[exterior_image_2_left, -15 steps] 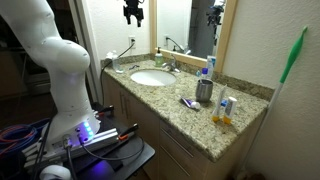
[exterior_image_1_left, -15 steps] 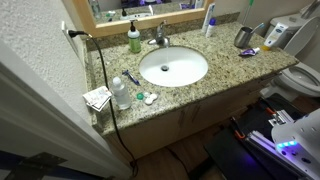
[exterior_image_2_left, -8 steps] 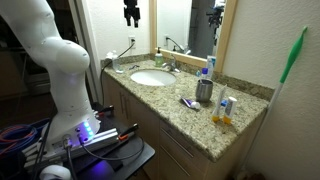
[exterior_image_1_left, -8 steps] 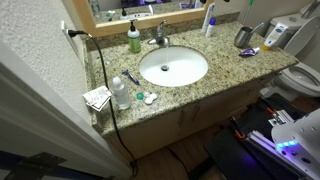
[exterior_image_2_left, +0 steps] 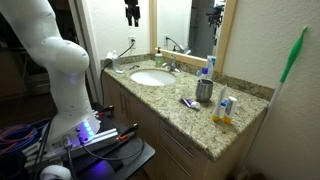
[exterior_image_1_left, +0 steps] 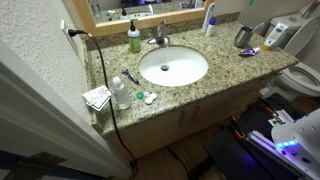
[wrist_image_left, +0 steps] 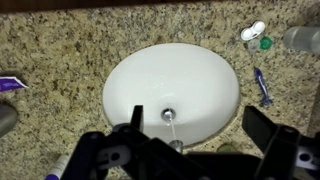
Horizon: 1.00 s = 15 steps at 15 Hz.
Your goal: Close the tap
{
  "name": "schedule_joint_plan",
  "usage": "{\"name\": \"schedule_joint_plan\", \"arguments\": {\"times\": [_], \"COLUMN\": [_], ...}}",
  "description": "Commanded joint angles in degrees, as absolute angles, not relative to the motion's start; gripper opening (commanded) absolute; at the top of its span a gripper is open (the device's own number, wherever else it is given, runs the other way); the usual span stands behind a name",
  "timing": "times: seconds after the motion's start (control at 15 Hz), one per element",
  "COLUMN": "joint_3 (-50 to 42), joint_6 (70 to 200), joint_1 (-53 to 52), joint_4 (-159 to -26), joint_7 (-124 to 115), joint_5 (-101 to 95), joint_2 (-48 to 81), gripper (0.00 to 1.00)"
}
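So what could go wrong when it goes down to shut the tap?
The gripper hangs high above the basin, so it could come down off target and miss the small tap. The green soap bottle stands right beside the tap and might get knocked over.

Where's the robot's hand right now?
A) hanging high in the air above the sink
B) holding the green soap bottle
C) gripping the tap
A: the hand hangs well above the counter, over the sink, touching neither the tap nor anything else.
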State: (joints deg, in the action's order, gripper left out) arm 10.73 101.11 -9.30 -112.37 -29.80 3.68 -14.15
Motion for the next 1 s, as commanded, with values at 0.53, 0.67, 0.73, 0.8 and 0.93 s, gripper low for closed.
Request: {"name": "schedule_joint_plan", "arguments": {"times": [0.53,0.67,0.73,0.8,0.93], "joint_3": [7.2,6.8,7.0,6.8,5.8], "joint_6": [114.6,114.5,113.1,113.1,118.8], "joint_1": [-8.0,-7.8,-8.0,-8.0,-7.2], "joint_4": [-106.3,-104.9,-105.0,-104.2,-102.5], "joint_7": [-35.3,-35.2,-33.6,-33.3,-31.3], "joint_5": [4.0,4.1,3.2,2.1,1.3], "joint_2": [6.9,7.8,8.4,9.9,14.0], "gripper": [1.0,1.0,1.0,1.0,1.0]}}
